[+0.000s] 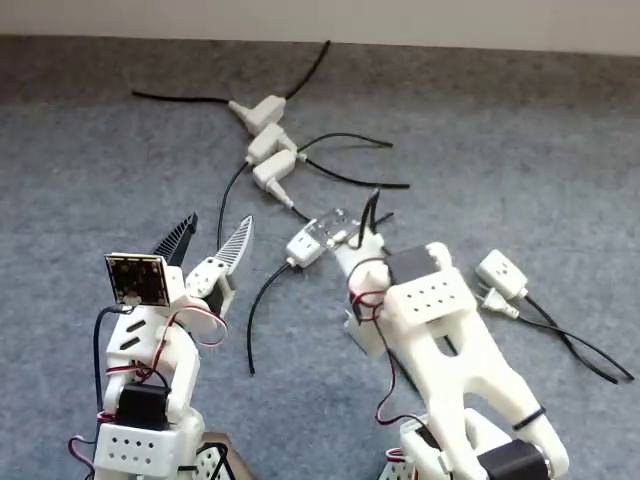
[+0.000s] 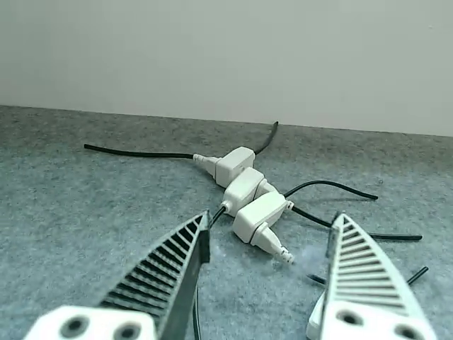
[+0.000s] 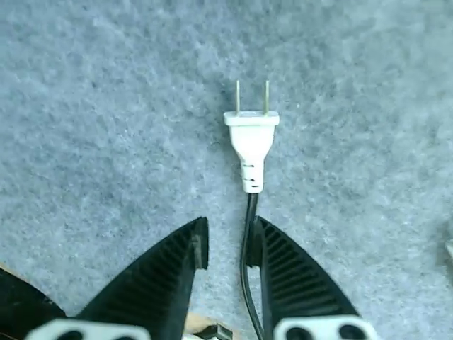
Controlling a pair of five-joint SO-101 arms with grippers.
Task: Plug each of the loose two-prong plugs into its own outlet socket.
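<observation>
Plug [image 3: 251, 138], frame centre, loose on worktop [image 3: 106, 106]; insertion pending. Right tool [image 3: 230, 230] part-open astride cord [image 3: 248, 212]; left tool [image 2: 272, 219] wide open, empty.

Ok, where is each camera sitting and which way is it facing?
High: above and behind, looking down on the table; left arm and right arm show.
Left wrist: low, facing the sockets and wall; open left tool in front.
Right wrist: looking down at a plug; right tool astride its cord.
Shared: high and left wrist both show the sockets.
</observation>
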